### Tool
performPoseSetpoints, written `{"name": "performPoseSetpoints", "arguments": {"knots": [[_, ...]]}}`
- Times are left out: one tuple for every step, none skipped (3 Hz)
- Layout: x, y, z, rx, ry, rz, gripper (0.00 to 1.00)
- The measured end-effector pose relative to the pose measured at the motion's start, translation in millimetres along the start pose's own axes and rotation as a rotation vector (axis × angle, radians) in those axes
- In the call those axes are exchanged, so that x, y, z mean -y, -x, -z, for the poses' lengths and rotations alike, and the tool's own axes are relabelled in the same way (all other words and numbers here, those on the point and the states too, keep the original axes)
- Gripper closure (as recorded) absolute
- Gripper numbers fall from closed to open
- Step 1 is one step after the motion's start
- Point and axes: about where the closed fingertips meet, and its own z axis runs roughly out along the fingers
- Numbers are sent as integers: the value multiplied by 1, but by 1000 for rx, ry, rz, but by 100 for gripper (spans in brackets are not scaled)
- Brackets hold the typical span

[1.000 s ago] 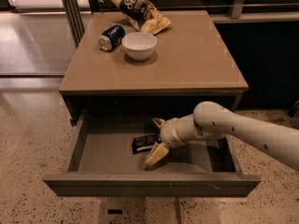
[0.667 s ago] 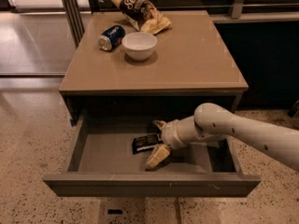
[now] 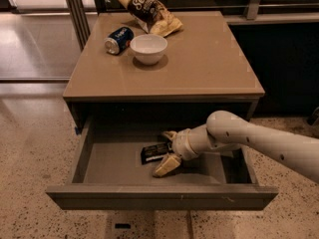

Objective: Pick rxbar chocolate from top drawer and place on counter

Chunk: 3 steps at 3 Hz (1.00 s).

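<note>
Top drawer [image 3: 114, 167]: claw [image 3: 161, 153] around part-hidden rxbar [image 3: 151, 152]

The smooth white arm [image 3: 264, 141] reaches in from the right. Its tan-fingered gripper [image 3: 163, 153] sits inside the grey drawer [image 3: 109, 164], fingers spread.

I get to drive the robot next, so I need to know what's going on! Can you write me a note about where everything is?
Pincer: down inside the top drawer, open, one finger on each side of the rxbar chocolate, not clamped yet.
Rxbar chocolate: lying flat on the drawer bottom, near the middle.
Counter: holds a can on its side, a white bowl and a chip bag, all at the back left.
Done: drawer pulled out, pincer at the bar.
Left: close on the bar, lift it out, set it on the counter.
</note>
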Motion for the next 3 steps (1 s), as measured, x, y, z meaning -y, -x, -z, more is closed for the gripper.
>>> {"name": "performPoseSetpoints", "arguments": {"knots": [[0,0,0,0,0,0,42],[0,0,0,0,0,0,65],[0,0,0,0,0,0,88]]}}
